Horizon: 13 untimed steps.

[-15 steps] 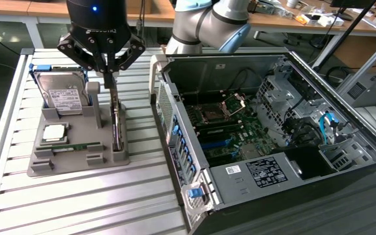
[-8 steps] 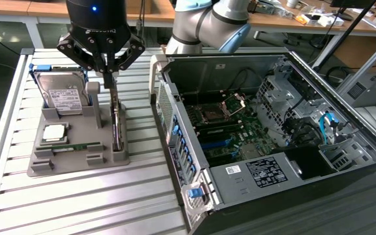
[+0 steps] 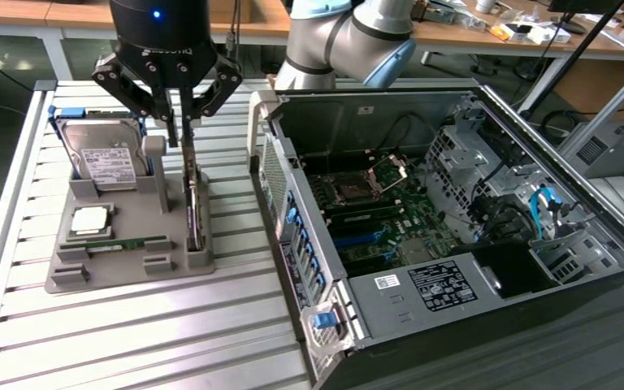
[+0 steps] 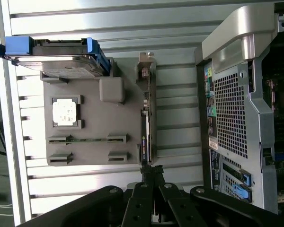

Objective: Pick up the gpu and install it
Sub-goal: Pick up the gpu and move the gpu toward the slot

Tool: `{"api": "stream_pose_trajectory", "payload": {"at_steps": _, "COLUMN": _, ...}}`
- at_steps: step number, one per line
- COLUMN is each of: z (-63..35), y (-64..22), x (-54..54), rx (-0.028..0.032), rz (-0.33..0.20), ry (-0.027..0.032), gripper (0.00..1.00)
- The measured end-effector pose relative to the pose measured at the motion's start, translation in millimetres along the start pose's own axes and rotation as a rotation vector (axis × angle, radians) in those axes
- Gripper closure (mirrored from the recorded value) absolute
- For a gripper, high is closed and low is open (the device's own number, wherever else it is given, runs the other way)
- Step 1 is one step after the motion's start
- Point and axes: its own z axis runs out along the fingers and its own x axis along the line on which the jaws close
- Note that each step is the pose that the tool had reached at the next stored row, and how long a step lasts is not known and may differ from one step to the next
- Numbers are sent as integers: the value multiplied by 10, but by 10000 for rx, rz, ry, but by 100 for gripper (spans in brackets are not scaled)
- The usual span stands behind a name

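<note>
The gpu (image 3: 195,207) stands on edge in the gray holder (image 3: 127,272), on the side nearest the open computer case (image 3: 453,219). The print on the case's white label is too small to read, as is the hard drive (image 3: 106,162) label. The gripper (image 3: 182,130) is above the card, toward the end away from the hard drive. Whether its fingertips pinch the card or stand slightly apart cannot be told.
</note>
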Motion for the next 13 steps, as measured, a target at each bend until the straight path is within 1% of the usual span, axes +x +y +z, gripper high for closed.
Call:
{"api": "stream_pose_trajectory", "payload": {"at_steps": 1, "z": 0, "y": 0, "x": 0, "rx": 0, "rz": 0, "ry": 0, "gripper": 83}}
{"api": "stream_pose_trajectory", "payload": {"at_steps": 5, "z": 0, "y": 0, "x": 0, "rx": 0, "rz": 0, "ry": 0, "gripper": 58}}
{"api": "stream_pose_trajectory", "payload": {"at_steps": 6, "z": 0, "y": 0, "x": 0, "rx": 0, "rz": -1, "ry": 0, "gripper": 58}}
{"api": "stream_pose_trajectory", "payload": {"at_steps": 7, "z": 0, "y": 0, "x": 0, "rx": -1, "rz": -1, "ry": -1, "gripper": 52}}
{"api": "stream_pose_trajectory", "payload": {"at_steps": 13, "z": 0, "y": 0, "x": 0, "rx": 1, "rz": 0, "ry": 0, "gripper": 52}}
